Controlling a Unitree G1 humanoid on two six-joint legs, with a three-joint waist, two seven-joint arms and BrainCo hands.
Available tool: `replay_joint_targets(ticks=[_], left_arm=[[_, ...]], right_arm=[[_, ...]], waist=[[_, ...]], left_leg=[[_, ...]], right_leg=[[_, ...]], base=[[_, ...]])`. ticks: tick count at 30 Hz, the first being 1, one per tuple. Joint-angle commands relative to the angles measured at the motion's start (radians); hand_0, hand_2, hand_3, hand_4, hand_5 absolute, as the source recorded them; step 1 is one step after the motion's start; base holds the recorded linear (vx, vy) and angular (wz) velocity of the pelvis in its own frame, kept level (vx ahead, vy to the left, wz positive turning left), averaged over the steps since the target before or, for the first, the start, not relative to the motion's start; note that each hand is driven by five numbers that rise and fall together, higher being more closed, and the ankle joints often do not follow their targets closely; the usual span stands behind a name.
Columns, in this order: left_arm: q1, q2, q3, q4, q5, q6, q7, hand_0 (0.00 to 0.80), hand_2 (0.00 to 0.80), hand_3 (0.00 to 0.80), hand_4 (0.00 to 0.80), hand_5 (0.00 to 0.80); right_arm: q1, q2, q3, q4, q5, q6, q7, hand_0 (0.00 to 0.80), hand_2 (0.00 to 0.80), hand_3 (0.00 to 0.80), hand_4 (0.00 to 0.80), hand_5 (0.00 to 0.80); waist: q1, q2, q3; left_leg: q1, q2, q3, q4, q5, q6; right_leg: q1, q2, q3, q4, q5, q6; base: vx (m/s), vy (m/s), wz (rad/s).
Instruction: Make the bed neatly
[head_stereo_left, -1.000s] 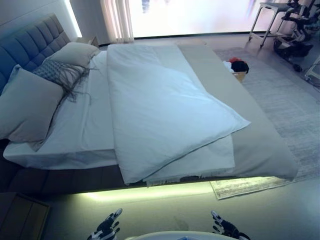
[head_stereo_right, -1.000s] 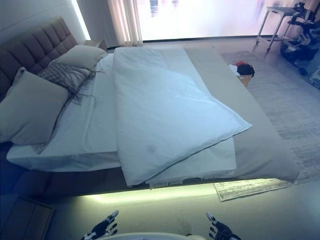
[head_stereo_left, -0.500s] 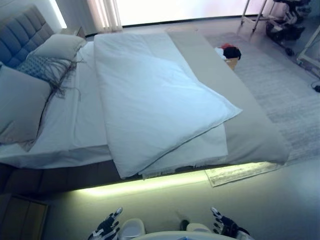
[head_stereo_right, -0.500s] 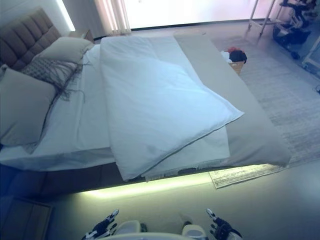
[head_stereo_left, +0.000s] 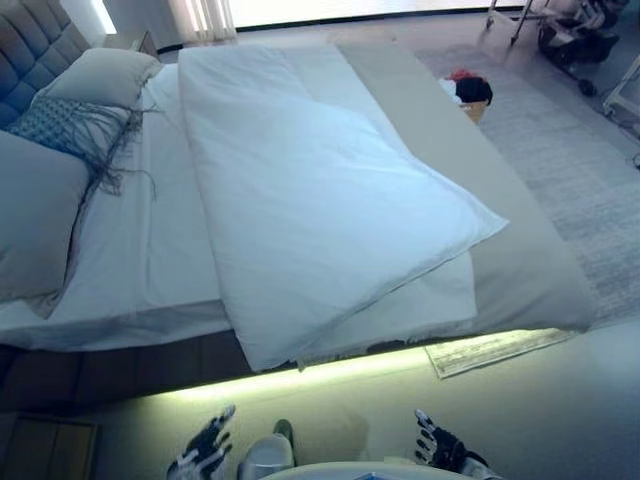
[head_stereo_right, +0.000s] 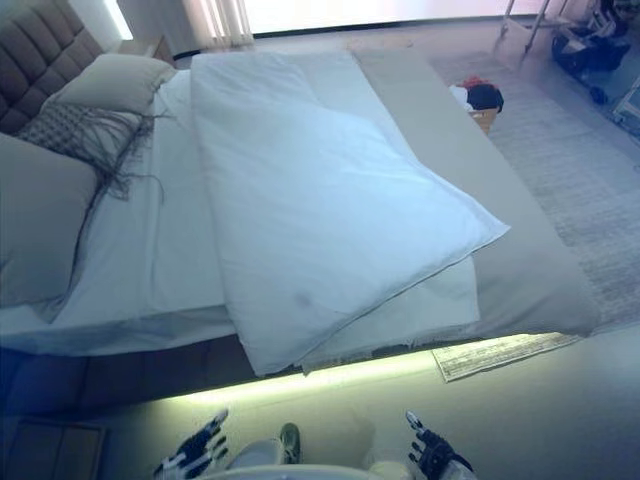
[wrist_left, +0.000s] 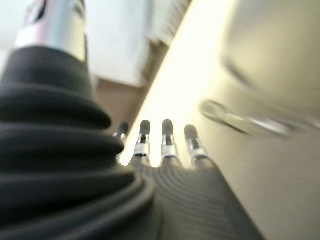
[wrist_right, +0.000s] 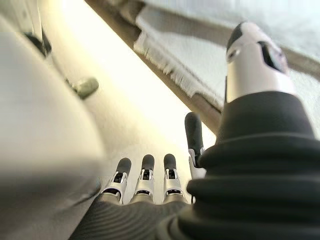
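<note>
Duvet (head_stereo_left: 320, 190) lies skewed on bed; basket (head_stereo_left: 470, 95) beyond; both hands (head_stereo_left: 205, 455) (head_stereo_left: 437, 450) spread, empty.

Pale rug (head_stereo_left: 590, 190) beside a basket (head_stereo_left: 472, 98); curtain (head_stereo_left: 198, 14) behind.

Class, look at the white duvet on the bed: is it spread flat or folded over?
Folded over. The white duvet lies doubled on itself, its turned corner pointing toward the grey bedspread, with a lower layer showing beneath.

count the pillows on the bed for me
3, all at the headboard end: a large plain pillow nearest the robot, a patterned fringed pillow behind it, and a plain pillow farthest away. More could be hidden past the view's edge.
</note>
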Motion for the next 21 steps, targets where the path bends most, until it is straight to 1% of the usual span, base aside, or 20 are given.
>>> replay_joint_targets(ticks=[1,2,4,5,6,7,9,10,12,13,14,15,16,17,19,20,21], left_arm=[[-0.045,0.013,-0.008,0.005,-0.001,-0.023,-0.001,0.0,0.0,0.0,0.0,0.0],[-0.06,0.014,-0.016,-0.003,-0.014,-0.031,-0.007,0.0,0.0,0.0,0.0,0.0],[-0.1,0.02,-0.032,-0.018,-0.037,-0.033,-0.015,0.0,0.0,0.0,0.0,0.0],[-0.117,0.022,-0.041,-0.023,-0.042,-0.029,-0.009,0.0,0.0,0.0,0.0,0.0],[-0.145,0.026,-0.053,-0.032,-0.052,-0.027,0.003,0.0,0.0,0.0,0.0,0.0],[-0.155,0.019,-0.052,-0.033,-0.047,-0.026,0.019,0.0,0.0,0.0,0.0,0.0],[-0.144,0.007,-0.049,-0.035,-0.063,-0.024,0.025,0.0,0.0,0.0,0.0,0.0],[-0.125,-0.004,-0.049,-0.024,-0.066,-0.036,0.013,0.0,0.0,0.0,0.0,0.0],[-0.075,-0.016,-0.034,-0.014,-0.032,-0.048,-0.005,0.0,0.0,0.0,0.0,0.0],[-0.063,-0.016,-0.03,-0.011,-0.024,-0.051,-0.012,0.0,0.0,0.0,0.0,0.0],[-0.057,-0.019,-0.032,-0.009,-0.021,-0.058,-0.019,0.0,0.0,0.0,0.0,0.0],[-0.057,-0.021,-0.037,-0.011,-0.022,-0.064,-0.025,0.0,0.0,0.0,0.0,0.0],[-0.058,-0.021,-0.037,-0.011,-0.022,-0.065,-0.025,0.0,0.0,0.0,0.0,0.0],[-0.071,-0.016,-0.049,-0.021,-0.022,-0.063,-0.031,0.0,0.0,0.0,0.0,0.0],[-0.113,0.001,-0.073,-0.019,-0.014,-0.068,-0.034,0.0,0.0,0.0,0.0,0.0],[-0.133,0.011,-0.084,-0.026,-0.034,-0.074,-0.038,0.0,0.0,0.0,0.0,0.0],[-0.154,0.025,-0.093,-0.039,-0.055,-0.078,-0.051,0.0,0.0,0.0,0.0,0.0]], right_arm=[[-0.033,-0.028,-0.008,-0.004,0.06,-0.001,0.022,0.0,0.0,0.0,0.0,0.0],[-0.053,-0.03,-0.004,-0.017,0.083,-0.008,0.018,0.0,0.0,0.0,0.0,0.0],[-0.104,-0.035,-0.01,-0.036,0.108,-0.015,0.007,0.0,0.0,0.0,0.0,0.0],[-0.124,-0.035,-0.012,-0.041,0.11,-0.02,-0.006,0.0,0.0,0.0,0.0,0.0],[-0.163,-0.037,-0.015,-0.054,0.107,-0.025,-0.033,0.0,0.0,0.0,0.0,0.0],[-0.178,-0.038,-0.012,-0.057,0.104,-0.026,-0.054,0.0,0.0,0.0,0.0,0.0],[-0.176,-0.039,-0.019,-0.064,0.096,-0.029,-0.068,0.0,0.0,0.0,0.0,0.0],[-0.163,-0.039,-0.025,-0.064,0.117,-0.044,-0.067,0.0,0.0,0.0,0.0,0.0],[-0.137,-0.036,-0.042,-0.082,0.149,-0.063,-0.066,0.0,0.0,0.0,0.0,0.0],[-0.131,-0.042,-0.048,-0.086,0.166,-0.071,-0.058,0.0,0.0,0.0,0.0,0.0],[-0.134,-0.054,-0.053,-0.093,0.179,-0.083,-0.052,0.0,0.0,0.0,0.0,0.0],[-0.147,-0.065,-0.052,-0.101,0.187,-0.096,-0.063,0.0,0.0,0.0,0.0,0.0],[-0.148,-0.065,-0.052,-0.101,0.187,-0.096,-0.063,0.0,0.0,0.0,0.0,0.0],[-0.189,-0.082,-0.051,-0.105,0.201,-0.122,-0.085,0.0,0.0,0.0,0.0,0.0],[-0.247,-0.11,-0.063,-0.115,0.227,-0.144,-0.099,0.0,0.0,0.0,0.0,0.0],[-0.275,-0.127,-0.067,-0.124,0.231,-0.145,-0.116,0.0,0.0,0.0,0.0,0.0],[-0.305,-0.147,-0.073,-0.131,0.231,-0.147,-0.137,0.0,0.0,0.0,0.0,0.0]], waist=[[-0.021,-0.006,0.011],[-0.029,-0.009,0.033],[-0.048,-0.023,0.079],[-0.054,-0.022,0.095],[-0.061,-0.026,0.128],[-0.064,-0.031,0.136],[-0.065,-0.037,0.134],[-0.06,-0.041,0.127],[-0.051,-0.048,0.106],[-0.048,-0.048,0.103],[-0.042,-0.042,0.108],[-0.037,-0.034,0.117],[-0.038,-0.033,0.117],[-0.032,-0.028,0.13],[-0.022,-0.024,0.161],[-0.021,-0.023,0.178],[-0.019,-0.023,0.195]], left_leg=[[-0.119,-0.009,-0.034,0.065,0.058,0.009],[-0.116,-0.017,-0.042,0.066,0.044,0.003],[-0.126,-0.031,-0.059,0.085,-0.006,-0.004],[-0.134,-0.026,-0.064,0.095,-0.021,-0.006],[-0.154,-0.007,-0.053,0.127,-0.045,-0.008],[-0.179,0.007,-0.046,0.171,-0.056,-0.009],[-0.204,0.022,-0.052,0.225,-0.064,-0.012],[-0.194,0.033,-0.054,0.227,-0.062,-0.018],[-0.136,0.042,-0.055,0.197,-0.048,-0.026],[-0.132,0.048,-0.061,0.219,-0.027,-0.037],[-0.158,0.068,-0.077,0.262,0.025,-0.062],[-0.184,0.097,-0.091,0.261,0.058,-0.083],[-0.184,0.098,-0.092,0.261,0.058,-0.084],[-0.187,0.133,-0.095,0.195,0.044,-0.087],[-0.218,0.13,-0.106,0.201,0.022,-0.09],[-0.241,0.129,-0.11,0.223,0.011,-0.094],[-0.262,0.124,-0.118,0.247,-0.002,-0.092]], right_leg=[[-0.001,-0.025,-0.003,-0.33,0.222,0.003],[-0.054,-0.026,0.016,-0.409,0.265,0.014],[-0.156,-0.046,0.056,-0.556,0.383,0.046],[-0.183,-0.048,0.065,-0.575,0.398,0.049],[-0.231,-0.052,0.063,-0.571,0.391,0.052],[-0.23,-0.052,0.072,-0.547,0.368,0.052],[-0.208,-0.049,0.08,-0.501,0.343,0.049],[-0.182,-0.053,0.058,-0.49,0.334,0.05],[-0.13,-0.049,0.018,-0.504,0.327,0.05],[-0.112,-0.042,0.005,-0.51,0.321,0.042],[-0.096,-0.032,-0.004,-0.509,0.306,0.028],[-0.092,-0.029,-0.013,-0.499,0.293,0.021],[-0.093,-0.028,-0.014,-0.498,0.291,0.02],[-0.119,-0.041,-0.028,-0.46,0.274,0.028],[-0.172,-0.067,-0.037,-0.4,0.264,0.04],[-0.2,-0.08,-0.034,-0.372,0.262,0.048],[-0.23,-0.093,-0.025,-0.345,0.261,0.056]], base=[[0.072,-0.164,-0.01],[-0.012,-0.217,0.03],[-0.063,-0.252,0.12],[-0.099,-0.273,0.26],[-0.056,-0.277,0.43],[0.02,-0.313,0.56],[0.155,-0.229,0.81],[0.3,-0.227,0.66],[0.375,-0.206,0.25],[0.267,-0.096,0.22],[0.165,-0.044,0.3],[0.08,-0.017,0.29],[-0.013,0.048,0.24],[-0.059,0.064,0.19],[-0.094,0.054,0.18],[-0.098,-0.004,0.18],[-0.081,-0.02,0.2]])
